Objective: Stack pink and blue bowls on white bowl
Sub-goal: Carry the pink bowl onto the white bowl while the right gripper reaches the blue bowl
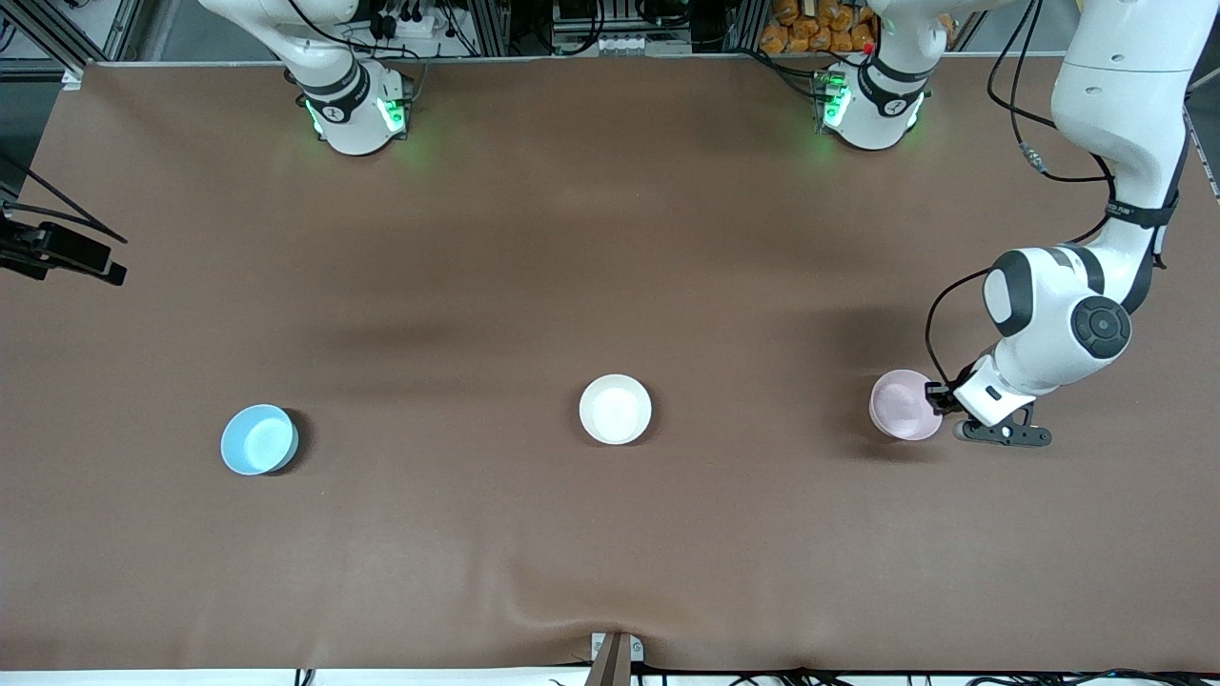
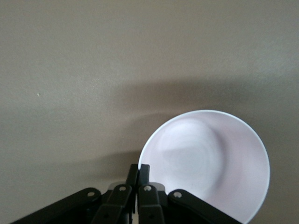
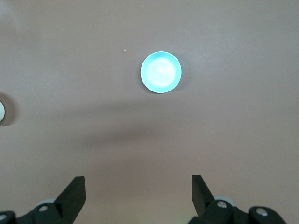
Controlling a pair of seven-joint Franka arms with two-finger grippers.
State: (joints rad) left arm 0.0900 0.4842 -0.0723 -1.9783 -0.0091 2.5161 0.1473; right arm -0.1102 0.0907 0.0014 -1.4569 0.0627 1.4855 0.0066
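Note:
The pale pink bowl (image 1: 901,405) sits toward the left arm's end of the table. My left gripper (image 1: 939,400) is shut on its rim; in the left wrist view the two fingers (image 2: 144,172) pinch the edge of the pink bowl (image 2: 210,163). The white bowl (image 1: 615,409) stands upright at the table's middle. The light blue bowl (image 1: 258,439) stands toward the right arm's end. My right gripper (image 3: 138,179) is open and empty, high over the table, with the blue bowl (image 3: 160,72) below it and the white bowl (image 3: 1,109) at the view's edge.
A brown mat (image 1: 610,238) covers the table. My right gripper juts in at the right arm's end. A small clamp (image 1: 615,653) sits at the edge nearest the front camera. The right arm's hand is at the edge of the front view.

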